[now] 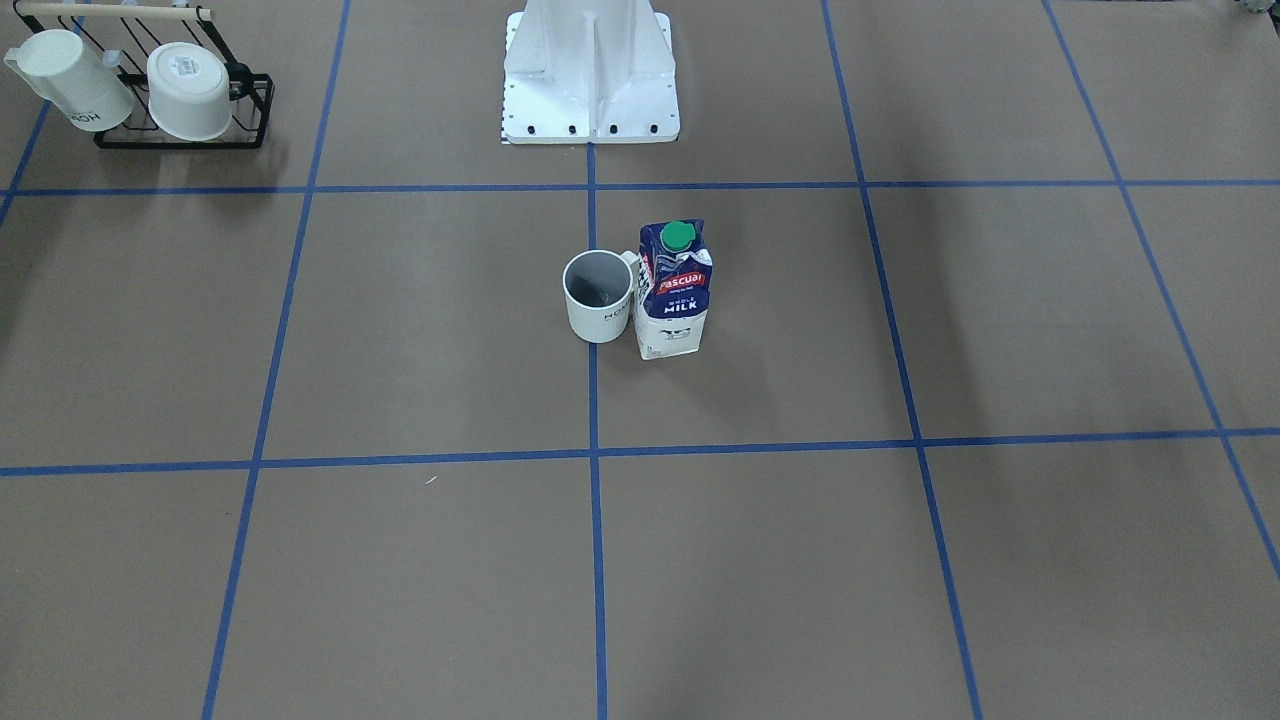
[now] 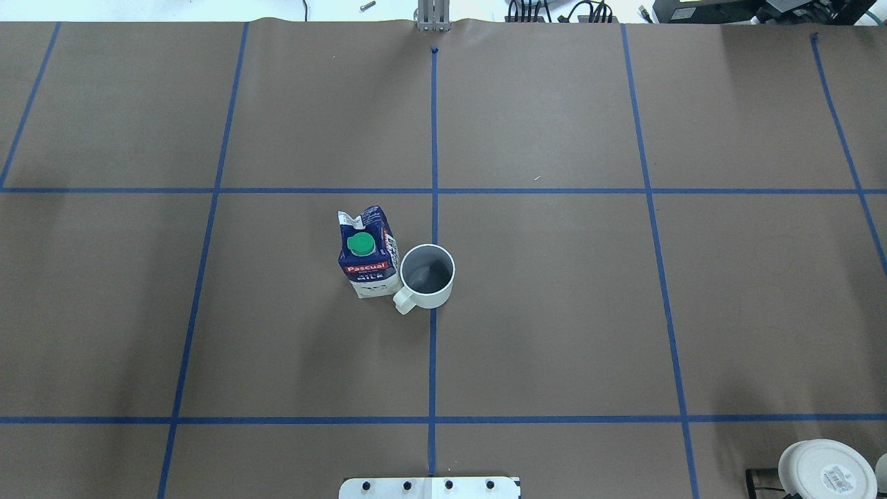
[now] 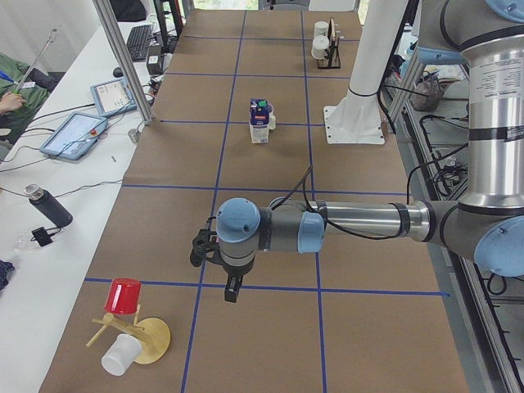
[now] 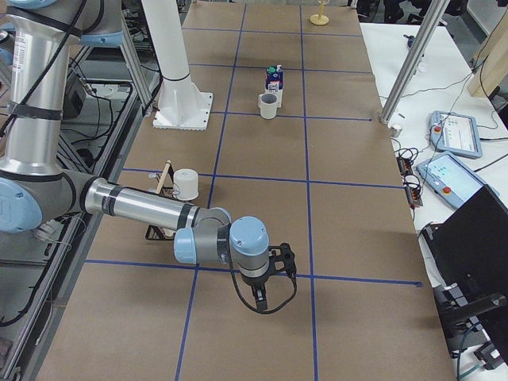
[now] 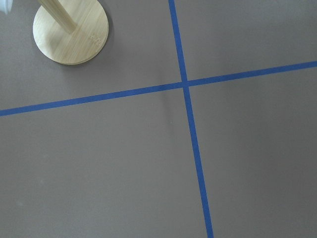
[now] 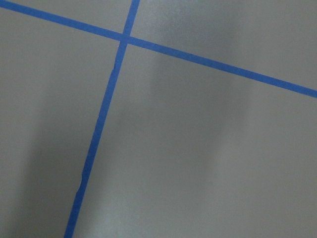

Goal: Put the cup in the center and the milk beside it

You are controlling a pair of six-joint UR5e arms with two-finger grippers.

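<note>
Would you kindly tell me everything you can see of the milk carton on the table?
The milk carton is small, navy above and white at its base, seemingly coated card, with a red "Pascual" band, white "MILK" lettering and a round green cap on its sloped top. It stands upright on the tabletop, just to the robot's left of the middle tape line, close against the white cup; whether they touch is unclear.

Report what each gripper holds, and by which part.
Nothing. The cup and the milk stand free at the center; the left gripper and right gripper hang far off, visibly empty.
</note>
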